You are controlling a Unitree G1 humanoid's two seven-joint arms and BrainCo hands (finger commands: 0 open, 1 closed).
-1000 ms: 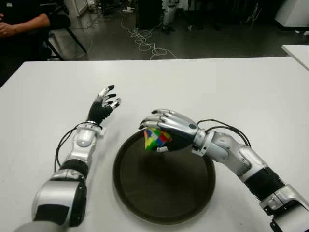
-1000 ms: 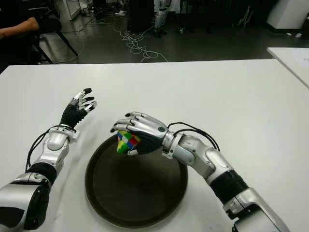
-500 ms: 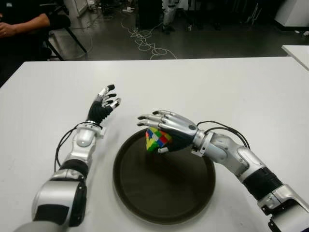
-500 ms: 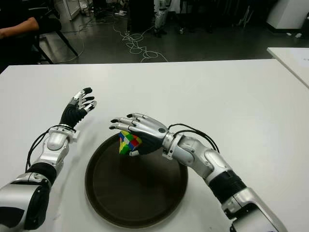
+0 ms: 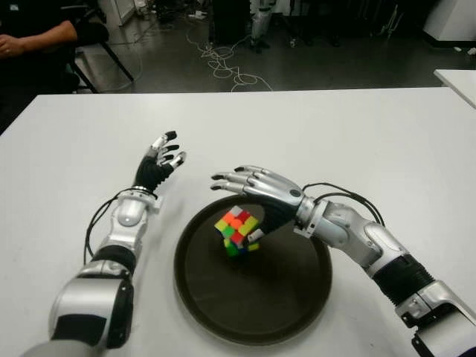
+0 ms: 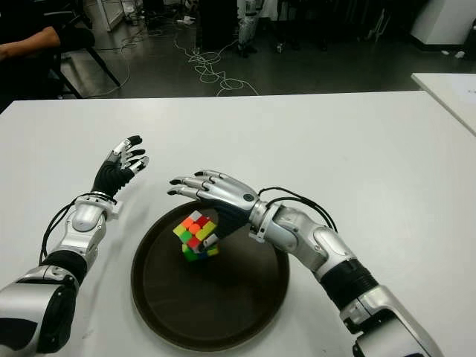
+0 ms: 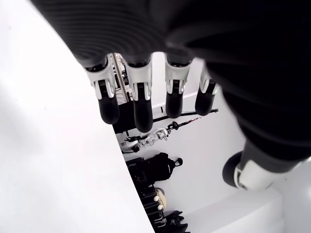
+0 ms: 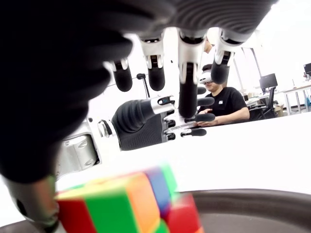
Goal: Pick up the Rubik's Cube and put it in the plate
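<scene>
The Rubik's Cube (image 5: 236, 230) is inside the dark round plate (image 5: 279, 297), in its far left part, sitting flat. My right hand (image 5: 242, 195) hovers just above and behind it, fingers spread and holding nothing. Its thumb tip (image 5: 253, 237) is right beside the cube's right side. In the right wrist view the cube (image 8: 121, 204) shows close under the extended fingers (image 8: 187, 73), apart from them. My left hand (image 5: 162, 155) shows on the white table (image 5: 357, 141) to the left of the plate, fingers relaxed and empty.
A seated person (image 5: 33, 33) is at the far left beyond the table. Cables (image 5: 223, 63) lie on the floor behind it. A second white table's corner (image 5: 457, 78) shows at the far right. In the right wrist view the left hand (image 8: 150, 119) shows beyond the plate.
My right hand has opened and let go of the cube, which dropped from the palm down into the plate. The left arm has not moved.
</scene>
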